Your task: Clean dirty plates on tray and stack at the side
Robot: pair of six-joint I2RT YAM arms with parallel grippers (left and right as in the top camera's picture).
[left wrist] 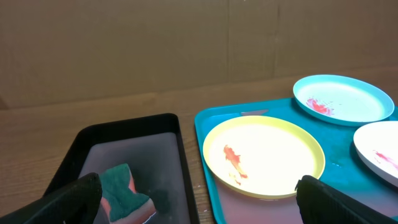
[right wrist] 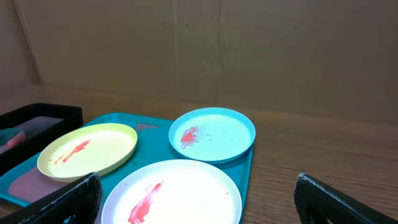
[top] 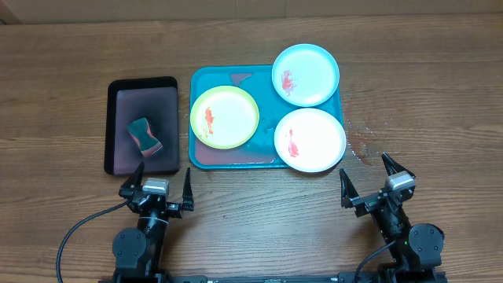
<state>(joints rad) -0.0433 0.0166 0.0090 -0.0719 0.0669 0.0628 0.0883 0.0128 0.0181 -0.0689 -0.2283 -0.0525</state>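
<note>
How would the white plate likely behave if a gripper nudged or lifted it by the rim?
The white plate looks like thin plastic, so probably stiff and light. It sits partly over the rim of the tray, so a push may tilt or slide it. Its glossy face suggests a slippery grip.

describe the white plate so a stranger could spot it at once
Find the big blue tray in the middle of the table. Of three smeared plates on it, the white plate sits at the corner nearest the right gripper. Its neighbours are a yellow-green plate and a light blue plate.
</note>
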